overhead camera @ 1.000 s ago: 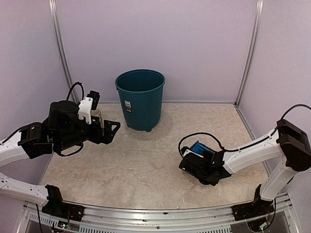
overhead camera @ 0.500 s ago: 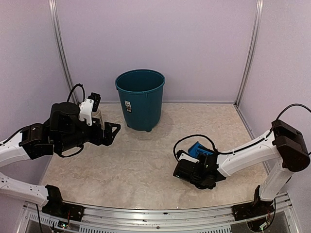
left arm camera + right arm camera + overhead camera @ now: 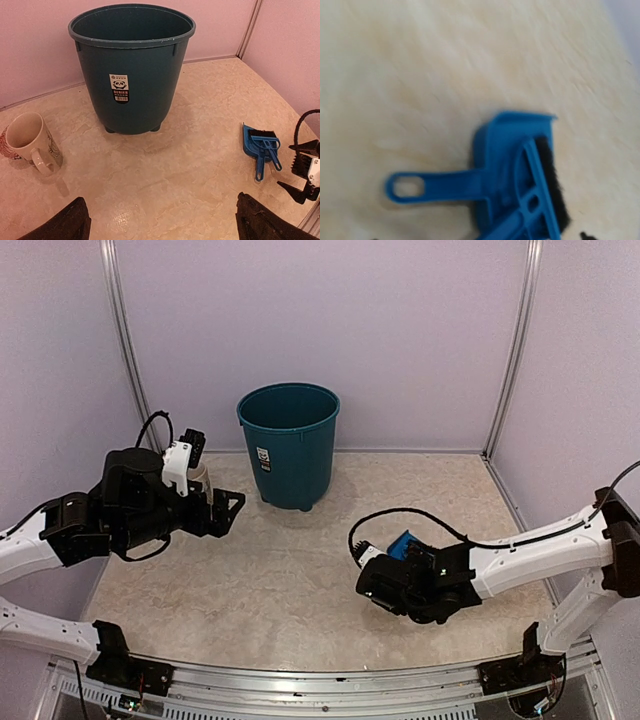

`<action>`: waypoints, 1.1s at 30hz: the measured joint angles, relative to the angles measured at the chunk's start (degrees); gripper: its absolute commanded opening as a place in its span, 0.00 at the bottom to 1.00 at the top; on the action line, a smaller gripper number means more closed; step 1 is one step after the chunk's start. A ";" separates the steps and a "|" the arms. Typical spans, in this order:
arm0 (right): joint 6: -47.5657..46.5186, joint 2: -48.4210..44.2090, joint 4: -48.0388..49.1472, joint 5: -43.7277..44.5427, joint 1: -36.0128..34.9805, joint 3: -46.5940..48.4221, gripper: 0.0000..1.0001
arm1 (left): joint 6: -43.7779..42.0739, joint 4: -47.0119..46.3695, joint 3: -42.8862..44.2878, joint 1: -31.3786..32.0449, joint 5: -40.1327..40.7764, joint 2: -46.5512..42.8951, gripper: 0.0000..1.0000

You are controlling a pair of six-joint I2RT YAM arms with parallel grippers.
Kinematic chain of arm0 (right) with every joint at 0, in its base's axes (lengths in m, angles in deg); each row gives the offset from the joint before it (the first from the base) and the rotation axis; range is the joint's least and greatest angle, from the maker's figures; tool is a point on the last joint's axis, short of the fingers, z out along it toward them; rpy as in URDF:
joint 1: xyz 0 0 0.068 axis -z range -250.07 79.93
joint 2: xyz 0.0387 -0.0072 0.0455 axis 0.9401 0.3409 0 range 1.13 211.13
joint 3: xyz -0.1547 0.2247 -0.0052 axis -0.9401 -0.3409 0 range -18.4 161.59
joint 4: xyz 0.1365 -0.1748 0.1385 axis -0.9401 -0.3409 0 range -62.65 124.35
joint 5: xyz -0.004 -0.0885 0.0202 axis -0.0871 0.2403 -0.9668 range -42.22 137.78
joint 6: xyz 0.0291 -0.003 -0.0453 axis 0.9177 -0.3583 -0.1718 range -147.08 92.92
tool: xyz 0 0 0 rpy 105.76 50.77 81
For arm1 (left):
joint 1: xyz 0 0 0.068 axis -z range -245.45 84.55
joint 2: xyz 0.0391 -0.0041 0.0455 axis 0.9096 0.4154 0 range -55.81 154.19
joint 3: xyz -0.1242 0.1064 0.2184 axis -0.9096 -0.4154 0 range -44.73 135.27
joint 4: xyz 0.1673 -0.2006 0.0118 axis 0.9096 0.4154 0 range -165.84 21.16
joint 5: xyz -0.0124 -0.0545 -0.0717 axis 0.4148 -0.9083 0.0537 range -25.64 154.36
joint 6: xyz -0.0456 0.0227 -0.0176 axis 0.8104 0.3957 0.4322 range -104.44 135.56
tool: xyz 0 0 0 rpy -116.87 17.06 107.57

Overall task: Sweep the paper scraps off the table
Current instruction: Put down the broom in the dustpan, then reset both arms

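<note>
No paper scraps show in any view. On the beige marble table point(image 3: 300, 580) lies a blue dustpan point(image 3: 405, 544) with a blue black-bristled brush point(image 3: 545, 185) resting in it. From the right wrist the dustpan point(image 3: 502, 150) has its handle pointing left, and nothing grips it. My right gripper point(image 3: 378, 585) sits just in front of it, close to the table. In the left wrist view the right gripper point(image 3: 300, 170) has its black fingers spread apart, open. My left gripper point(image 3: 225, 510) hovers open and empty over the left side, its fingertips point(image 3: 70, 225) wide apart.
A tall teal bin point(image 3: 290, 445) stands at the back centre, also in the left wrist view point(image 3: 131, 65). A cream mug point(image 3: 30, 140) sits left of it near the wall. Lilac walls enclose the table, with a metal rail point(image 3: 320, 680) at the front.
My right gripper has gone from shut to open and slid a little left and nearer the front, leaving the dustpan and brush on the table. The left arm has stayed put.
</note>
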 measured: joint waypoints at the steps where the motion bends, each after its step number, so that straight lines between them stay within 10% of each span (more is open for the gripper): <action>1: -0.31 -2.23 0.98 -1.62 0.00 -0.28 0.95 | -0.17 0.00 0.02 -0.79 -0.28 0.00 0.99; 9: -2.56 -17.68 10.01 -8.04 5.20 -1.18 1.00 | -1.38 0.96 2.47 -11.30 -3.50 0.42 0.99; 22: -10.64 -40.54 35.91 -13.77 38.42 -23.26 1.00 | -4.39 -7.32 -1.01 -33.31 -5.44 0.70 0.99; 33: -16.90 -24.52 69.53 -23.52 60.35 -37.57 1.00 | -6.93 -21.33 -15.80 -42.45 -5.01 -0.31 0.99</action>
